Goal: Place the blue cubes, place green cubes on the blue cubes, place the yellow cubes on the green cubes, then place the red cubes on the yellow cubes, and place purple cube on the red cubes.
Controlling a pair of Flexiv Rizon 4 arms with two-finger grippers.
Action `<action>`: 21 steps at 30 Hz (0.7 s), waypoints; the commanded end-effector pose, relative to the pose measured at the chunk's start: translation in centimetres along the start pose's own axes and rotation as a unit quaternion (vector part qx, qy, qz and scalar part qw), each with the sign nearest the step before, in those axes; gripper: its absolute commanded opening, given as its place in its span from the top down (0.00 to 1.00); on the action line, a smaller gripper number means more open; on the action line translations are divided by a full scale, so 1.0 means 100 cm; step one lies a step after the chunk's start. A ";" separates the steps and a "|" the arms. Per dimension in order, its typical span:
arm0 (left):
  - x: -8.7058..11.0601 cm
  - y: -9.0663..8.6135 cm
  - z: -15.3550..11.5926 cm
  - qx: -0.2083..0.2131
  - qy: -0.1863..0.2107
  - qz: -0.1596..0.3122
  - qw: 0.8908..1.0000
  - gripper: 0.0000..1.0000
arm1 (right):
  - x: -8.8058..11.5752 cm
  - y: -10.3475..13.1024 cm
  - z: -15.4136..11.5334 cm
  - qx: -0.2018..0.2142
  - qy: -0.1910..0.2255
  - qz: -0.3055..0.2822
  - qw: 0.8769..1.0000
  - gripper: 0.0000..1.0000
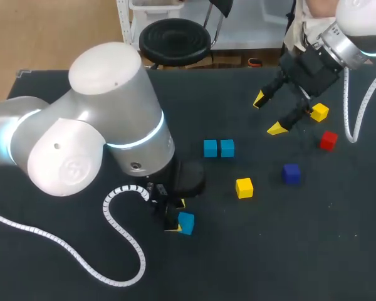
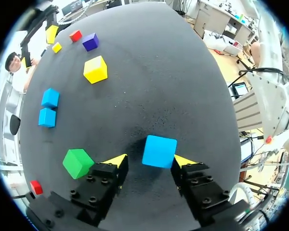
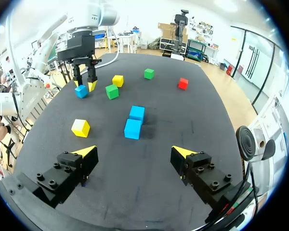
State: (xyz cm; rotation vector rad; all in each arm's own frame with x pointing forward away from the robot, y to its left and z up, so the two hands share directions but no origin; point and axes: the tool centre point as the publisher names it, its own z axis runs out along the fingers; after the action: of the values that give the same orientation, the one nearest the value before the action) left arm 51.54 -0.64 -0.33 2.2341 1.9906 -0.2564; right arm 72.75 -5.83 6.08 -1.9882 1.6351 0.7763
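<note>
A light blue cube [image 2: 159, 151] rests on the black table between the fingers of my left gripper [image 2: 150, 160]. One yellow tip is at the cube's side and a small gap shows at the other, so the gripper is still closing. In the head view this cube [image 1: 186, 223] lies at the left gripper [image 1: 174, 216], under the big left arm. Two more blue cubes [image 1: 210, 148] [image 1: 227, 148] sit side by side mid-table. My right gripper [image 1: 267, 114] hangs wide open and empty at the back right. A green cube [image 2: 77, 162] lies beside the left fingers.
A yellow cube [image 1: 244, 187] and a purple cube [image 1: 291, 174] lie right of centre. A red cube [image 1: 328, 140] and another yellow cube [image 1: 319, 112] sit by the right gripper. The right wrist view also shows a far green cube [image 3: 149, 73] and a red cube [image 3: 183, 83].
</note>
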 end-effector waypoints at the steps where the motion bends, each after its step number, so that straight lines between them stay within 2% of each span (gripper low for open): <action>1: -0.001 0.000 -0.001 0.000 -0.001 0.003 1.000 0.41 | 0.000 0.000 0.000 0.000 -0.001 0.000 1.000 0.00; 4: -0.002 -0.001 -0.003 -0.002 -0.003 0.006 1.000 0.41 | 0.000 0.000 0.000 0.000 -0.001 0.000 1.000 0.00; 5: -0.002 -0.002 -0.004 -0.002 -0.003 0.007 1.000 0.44 | 0.000 0.000 0.000 0.000 -0.001 0.000 1.000 0.00; 6: -0.002 -0.002 -0.004 -0.004 -0.003 0.009 1.000 0.53 | 0.000 0.000 0.000 0.000 -0.001 0.000 1.000 0.00; 9: -0.003 -0.003 -0.005 -0.005 -0.003 0.011 1.000 0.69 | 0.000 0.000 0.000 0.000 -0.001 0.000 1.000 0.00; 10: -0.003 -0.004 -0.005 -0.005 -0.003 0.011 1.000 0.78 | 0.000 0.000 0.000 0.000 -0.001 0.000 1.000 0.00; 11: -0.003 -0.004 -0.004 -0.005 -0.002 0.012 1.000 0.93 | 0.000 0.000 0.000 0.000 -0.001 0.000 1.000 0.00; 12: -0.003 -0.004 -0.004 -0.005 -0.002 0.012 1.000 1.00 | 0.000 0.000 0.000 0.000 -0.001 0.000 1.000 0.00; 20: -0.005 -0.006 -0.006 -0.010 0.000 0.010 1.000 1.00 | 0.000 0.000 0.000 0.000 -0.001 0.000 1.000 0.00; 21: -0.005 -0.006 -0.008 -0.009 0.013 -0.003 1.000 1.00 | 0.000 0.000 0.000 0.000 -0.001 0.000 1.000 0.00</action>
State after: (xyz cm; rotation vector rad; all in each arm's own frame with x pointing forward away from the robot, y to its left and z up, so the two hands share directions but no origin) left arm 51.10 -0.94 0.22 2.2389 1.9638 -0.2412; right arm 72.75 -5.83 6.08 -1.9882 1.6351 0.7763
